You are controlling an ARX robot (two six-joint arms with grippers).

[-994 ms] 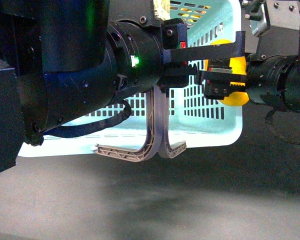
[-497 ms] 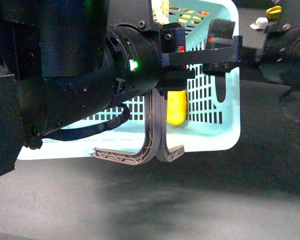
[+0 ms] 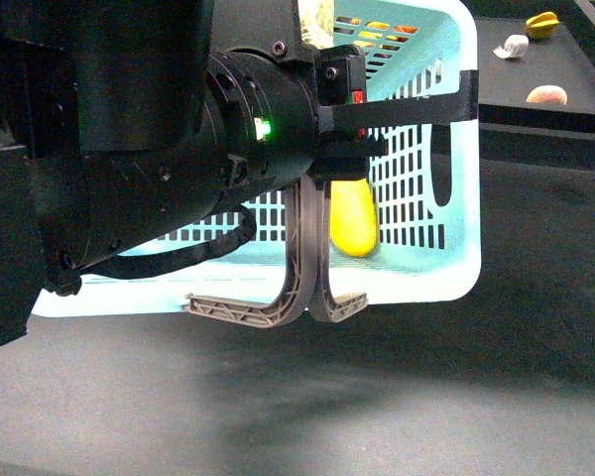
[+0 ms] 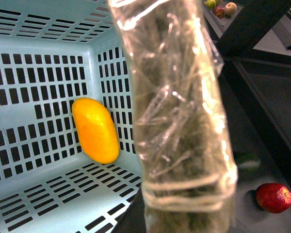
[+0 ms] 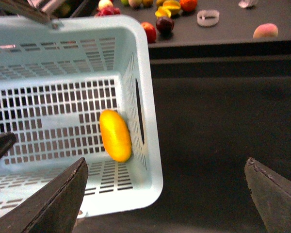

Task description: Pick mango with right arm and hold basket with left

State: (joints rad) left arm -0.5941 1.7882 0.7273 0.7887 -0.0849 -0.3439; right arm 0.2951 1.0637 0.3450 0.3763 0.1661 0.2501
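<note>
Mango (image 5: 115, 135): inside basket (image 5: 154, 160), against side wall with hand slot, close to corner. Long axis parallel to that wall.
Right end effector (image 5: 165, 162): over basket rim, fingers spread wide, empty, touching nothing. Mango ahead of it, within finger span, toward basket-side finger. Absent from front view.
Left end effector (image 3: 397, 127): nearer to mango, at basket handles. Reads as clamped on taped handle (image 4: 179, 121); pads hidden.
Judgement: mango already deposited, no regrasp needed.
</note>
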